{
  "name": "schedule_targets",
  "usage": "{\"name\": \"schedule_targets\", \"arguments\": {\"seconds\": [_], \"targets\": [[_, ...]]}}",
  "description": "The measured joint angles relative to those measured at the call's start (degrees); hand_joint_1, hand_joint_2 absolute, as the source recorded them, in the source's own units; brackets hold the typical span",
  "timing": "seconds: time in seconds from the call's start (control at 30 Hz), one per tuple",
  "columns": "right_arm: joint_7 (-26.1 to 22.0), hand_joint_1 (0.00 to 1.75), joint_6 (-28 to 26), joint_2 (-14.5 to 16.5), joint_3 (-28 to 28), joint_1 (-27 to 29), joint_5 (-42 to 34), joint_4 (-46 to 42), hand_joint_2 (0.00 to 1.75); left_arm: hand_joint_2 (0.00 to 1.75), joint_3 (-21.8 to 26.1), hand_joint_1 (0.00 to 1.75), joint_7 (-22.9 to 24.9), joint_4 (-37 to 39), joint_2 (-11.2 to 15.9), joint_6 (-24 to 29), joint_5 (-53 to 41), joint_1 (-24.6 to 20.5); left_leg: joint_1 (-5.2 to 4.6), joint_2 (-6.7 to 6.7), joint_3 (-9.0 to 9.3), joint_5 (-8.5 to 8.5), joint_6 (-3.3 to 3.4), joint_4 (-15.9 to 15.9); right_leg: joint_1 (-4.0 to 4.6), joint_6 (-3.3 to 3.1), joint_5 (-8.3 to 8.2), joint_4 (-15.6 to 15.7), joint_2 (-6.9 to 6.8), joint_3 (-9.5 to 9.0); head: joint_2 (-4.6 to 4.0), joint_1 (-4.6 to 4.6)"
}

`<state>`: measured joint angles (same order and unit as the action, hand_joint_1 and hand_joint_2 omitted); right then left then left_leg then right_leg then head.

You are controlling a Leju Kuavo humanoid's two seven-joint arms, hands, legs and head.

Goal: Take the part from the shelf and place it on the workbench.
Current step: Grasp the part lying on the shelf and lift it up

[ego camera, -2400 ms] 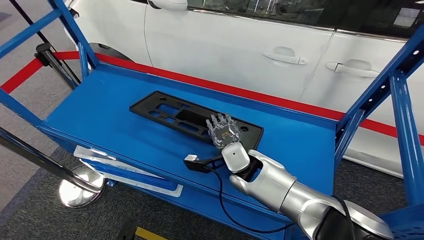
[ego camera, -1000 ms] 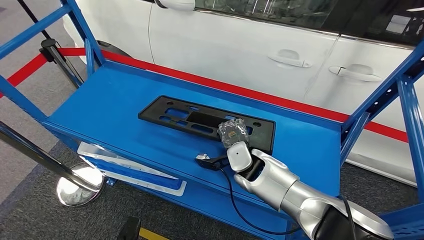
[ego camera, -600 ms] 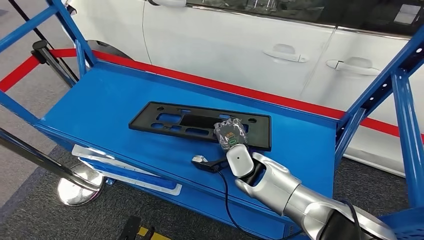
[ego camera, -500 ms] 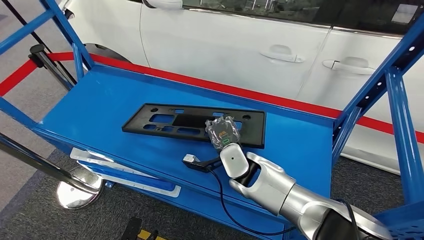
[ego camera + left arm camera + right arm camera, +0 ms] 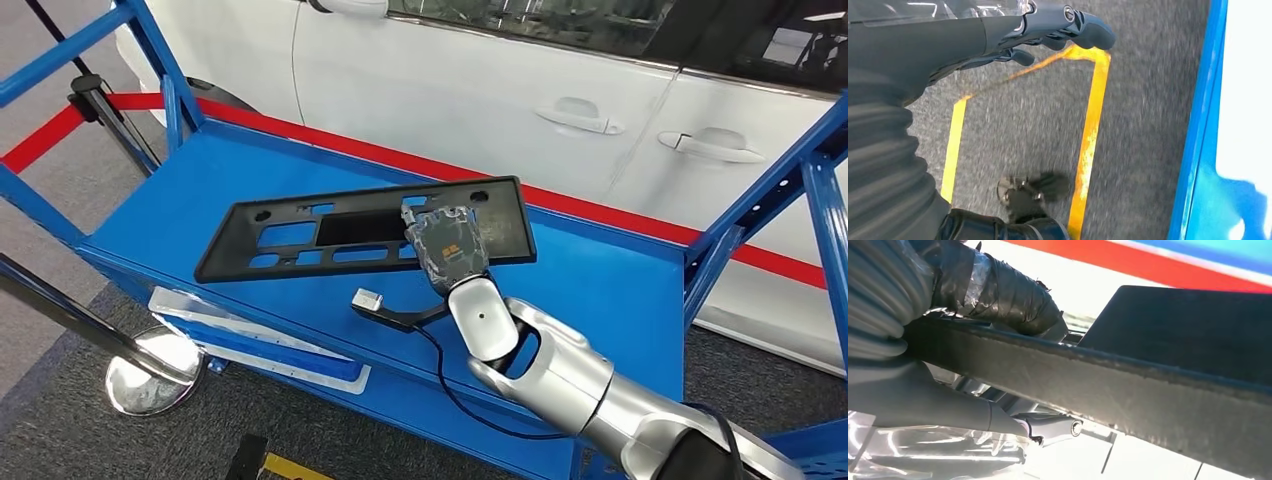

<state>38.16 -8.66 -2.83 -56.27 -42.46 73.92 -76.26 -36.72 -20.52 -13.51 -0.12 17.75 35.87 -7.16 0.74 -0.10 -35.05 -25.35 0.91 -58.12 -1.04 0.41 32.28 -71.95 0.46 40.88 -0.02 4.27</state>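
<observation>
- Your right hand [image 5: 447,247] grips one black slotted panel [image 5: 330,232] near its right end, fingers wrapped over its near edge; the right wrist view shows the thumb [image 5: 1008,295] closed on that edge.
- The panel is held tilted above the blue shelf [image 5: 200,215], apparently off the surface.
- Your left hand [image 5: 1048,27] hangs over the floor, fingers loosely curled, holding nothing.
- Judged step: lift-off. Next, carry the panel clear of the shelf uprights [image 5: 800,220] towards the workbench.
- Beyond: one white car [image 5: 480,70].
</observation>
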Motion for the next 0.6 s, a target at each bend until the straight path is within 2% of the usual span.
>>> {"name": "schedule_targets", "arguments": {"seconds": [0.03, 0.07, 0.1, 0.17, 0.2, 0.23, 0.33, 0.4, 0.43, 0.5, 0.53, 0.57, 0.6], "targets": [[0.0, 1.75, -0.3, -0.3, 0.3, 0.1, 0.1, -1.1, 1.75, 1.75, 0.0, 0.0, 0.0, 0.0, 0.0, 0.2, 0.3, 0.0, -0.08, 0.0, 0.0, -0.05, 0.12, -0.1, 0.0, 0.02, 0.93, -3.0, 0.0, 1.55, 0.0, -0.03], [0.0, 1.75, -0.6, -0.6, 0.5, 0.2, 0.2, -2.3, 1.75, 1.75, 0.0, 0.0, 0.0, 0.0, 0.0, 0.5, 0.6, 0.1, -0.14, -0.01, 0.02, -0.14, 0.19, -0.2, 0.01, -0.02, 0.81, -4.4, 0.0, 2.32, 0.0, -0.05], [0.0, 1.75, -0.7, -0.9, 0.7, 0.3, 0.5, -3.5, 1.75, 1.75, 0.0, 0.0, 0.2, 0.0, 0.0, 0.8, 0.9, 0.2, -0.17, -0.03, 0.05, -0.26, 0.22, -0.3, 0.02, -0.12, -0.44, -3.5, -0.01, 2.04, 0.0, -0.09], [-0.1, 1.75, -1.0, -1.6, 1.3, 0.6, 1.0, -6.2, 1.75, 1.75, 0.0, 0.0, 1.0, 0.0, 0.0, 1.8, 1.5, 0.3, -0.18, -0.1, 0.09, -0.62, 0.09, -0.7, 0.08, -0.58, -4.36, 3.2, 0.0, -0.98, 0.01, -0.14], [-0.1, 1.75, -1.3, -1.8, 1.6, 0.7, 1.3, -7.5, 1.75, 1.75, 0.0, 0.0, 1.4, 0.0, 0.0, 2.4, 1.8, 0.3, -0.31, -0.14, -0.01, -0.82, -0.1, -1.0, 0.2, -0.8, -5.64, 6.7, 0.03, -2.64, 0.01, -0.14], [-0.1, 1.75, -1.8, -2.0, 1.9, 0.8, 1.7, -8.7, 1.75, 1.75, 0.1, 0.0, 2.0, 0.0, 0.0, 3.0, 2.1, 0.3, -0.41, -0.17, -0.14, -0.91, -0.35, -1.2, 0.31, -0.99, -6.25, 9.1, 0.05, -3.74, 0.01, -0.1], [-0.2, 1.75, -4.0, -2.4, 2.7, 1.7, 2.4, -11.5, 1.75, 1.75, 0.2, 0.0, 3.7, 0.0, 0.0, 4.4, 2.7, 0.6, -0.48, -0.19, -0.34, -1.0, -1.11, -1.2, 0.41, -1.38, -6.28, 10.5, 0.12, -4.41, 0.0, -0.03], [-0.2, 1.75, -4.9, -2.5, 3.2, 2.7, 2.6, -12.9, 1.75, 1.75, 0.2, 0.0, 4.4, 0.0, 0.0, 4.9, 3.1, 0.8, -0.35, -0.15, -0.58, -2.08, -1.66, -2.1, 0.1, -1.79, -6.49, 11.0, 0.03, -4.77, 0.01, 0.04], [-0.2, 1.75, -5.3, -2.5, 3.4, 3.2, 2.6, -13.6, 1.75, 1.75, 0.2, 0.0, 4.8, 0.0, 0.1, 5.1, 3.3, 0.9, -0.26, -0.13, -1.39, -3.45, -1.96, -4.1, -0.09, -2.04, -6.64, 11.2, -0.07, -4.92, 0.01, 0.13], [-0.4, 1.75, -6.4, -2.6, 3.7, 3.9, 2.5, -14.9, 1.75, 1.75, 0.3, 0.0, 5.5, 0.0, 0.0, 5.5, 3.8, 1.2, 0.0, -0.08, -4.47, -6.98, -2.49, -11.1, -0.18, -2.33, -6.81, 11.2, -0.22, -4.87, 0.0, 0.31], [-0.4, 1.75, -6.9, -2.8, 3.8, 4.2, 2.4, -15.5, 1.75, 1.75, 0.3, 0.0, 5.9, 0.0, 0.1, 5.6, 4.1, 1.3, 0.15, -0.08, -6.02, -8.22, -2.71, -14.6, -0.22, -2.39, -6.88, 11.2, -0.25, -4.8, 0.0, 0.31], [-0.5, 1.75, -7.3, -3.0, 4.0, 4.6, 2.2, -15.9, 1.75, 1.75, 0.3, 0.0, 6.2, 0.0, 0.1, 5.8, 4.3, 1.5, 0.3, -0.07, -6.78, -8.5, -2.93, -16.5, -0.29, -2.36, -6.94, 11.2, -0.25, -4.75, 0.01, 0.3], [-0.5, 1.75, -7.6, -3.2, 4.2, 5.0, 2.1, -16.3, 1.75, 1.75, 0.3, 0.0, 6.5, 0.0, 0.2, 5.9, 4.5, 1.7, 0.48, -0.07, -6.45, -7.73, -3.13, -16.2, -0.41, -2.28, -7.0, 11.2, -0.25, -4.71, 0.01, 0.3]]}}
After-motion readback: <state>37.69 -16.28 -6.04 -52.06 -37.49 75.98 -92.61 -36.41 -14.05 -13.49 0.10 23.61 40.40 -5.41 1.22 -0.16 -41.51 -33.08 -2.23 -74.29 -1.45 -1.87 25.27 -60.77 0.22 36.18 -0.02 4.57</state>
